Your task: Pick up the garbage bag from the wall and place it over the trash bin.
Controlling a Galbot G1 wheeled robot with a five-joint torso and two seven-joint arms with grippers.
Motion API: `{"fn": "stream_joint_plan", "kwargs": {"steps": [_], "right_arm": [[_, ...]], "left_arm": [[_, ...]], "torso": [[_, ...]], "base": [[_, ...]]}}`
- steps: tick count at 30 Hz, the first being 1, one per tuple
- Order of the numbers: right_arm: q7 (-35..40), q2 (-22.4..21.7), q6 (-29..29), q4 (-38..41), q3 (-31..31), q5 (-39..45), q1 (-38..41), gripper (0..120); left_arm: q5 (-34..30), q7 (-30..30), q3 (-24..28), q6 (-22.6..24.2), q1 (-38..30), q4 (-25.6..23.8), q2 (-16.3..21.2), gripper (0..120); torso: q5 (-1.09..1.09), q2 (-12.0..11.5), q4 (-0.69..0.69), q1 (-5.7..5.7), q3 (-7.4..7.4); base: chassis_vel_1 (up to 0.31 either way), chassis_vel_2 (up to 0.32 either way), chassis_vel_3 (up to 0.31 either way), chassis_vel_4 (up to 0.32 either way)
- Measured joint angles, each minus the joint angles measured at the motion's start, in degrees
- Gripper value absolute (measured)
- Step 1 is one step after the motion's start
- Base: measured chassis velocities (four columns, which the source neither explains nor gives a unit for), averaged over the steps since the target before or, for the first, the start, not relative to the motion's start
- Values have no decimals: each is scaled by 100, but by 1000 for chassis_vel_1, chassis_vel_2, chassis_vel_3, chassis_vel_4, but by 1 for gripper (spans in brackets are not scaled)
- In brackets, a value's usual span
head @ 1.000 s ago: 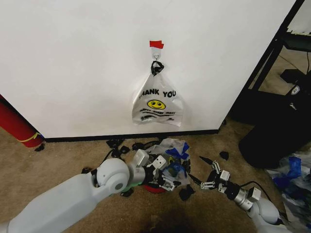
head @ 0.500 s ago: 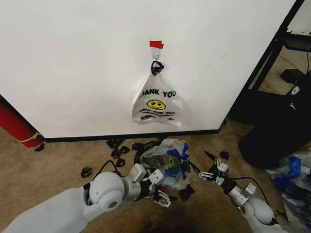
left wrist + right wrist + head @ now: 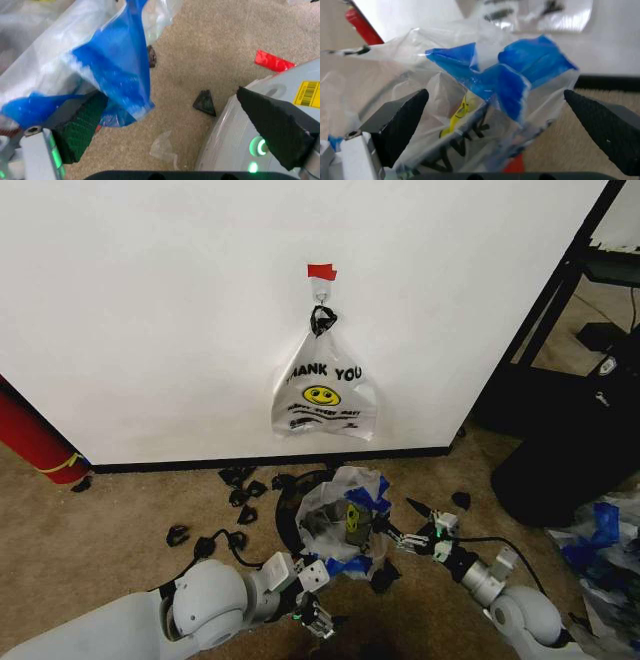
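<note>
The garbage bag [image 3: 345, 515], draped over the trash bin [image 3: 300, 525], sits between both wide-spread pincers: left pincer [image 3: 312, 598] just below its blue edge, right pincer [image 3: 415, 528] beside it.

left hand [image 3: 318, 620]: low, fingers spread | right hand [image 3: 415, 530]: low, fingers spread

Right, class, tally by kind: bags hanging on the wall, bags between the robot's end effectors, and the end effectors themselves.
Bags on the wall: 1, the THANK YOU bag
Bags between the end effectors: 1, the garbage bag
End effectors: 2, left end effector, right end effector
Total: 4
</note>
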Motion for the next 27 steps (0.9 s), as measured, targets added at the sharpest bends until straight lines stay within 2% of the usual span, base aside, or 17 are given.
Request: {"fn": "stream_joint_plan", "kwargs": {"steps": [1,5,11,16,24,27], "right_arm": [[0,0,0,0,0,0,0,100],[957,-140,-714,429,-413,444,146,100],[1423,-210,-1207,602,-632,713,342,98],[2319,-147,-2361,752,-768,1125,627,98],[2774,24,-2807,643,-925,1319,846,98],[2920,170,-2825,556,-1015,1376,938,90]], "left_arm": [[0,0,0,0,0,0,0,100],[52,3,22,-38,-34,-24,-12,100],[53,13,90,-75,-163,-46,-8,100],[32,17,131,-89,-225,-109,-6,100],[27,18,142,-97,-189,-171,12,100],[33,17,158,-100,-182,-212,41,100]], "torso": [[0,0,0,0,0],[0,0,2,0,0],[1,0,0,0,0],[0,0,0,1,0],[1,0,1,1,0],[1,0,1,1,0]], "base": [[0,0,0,0],[0,0,0,0],[0,0,0,0],[0,0,0,0],[0,0,0,0],[0,0,0,0]]}}
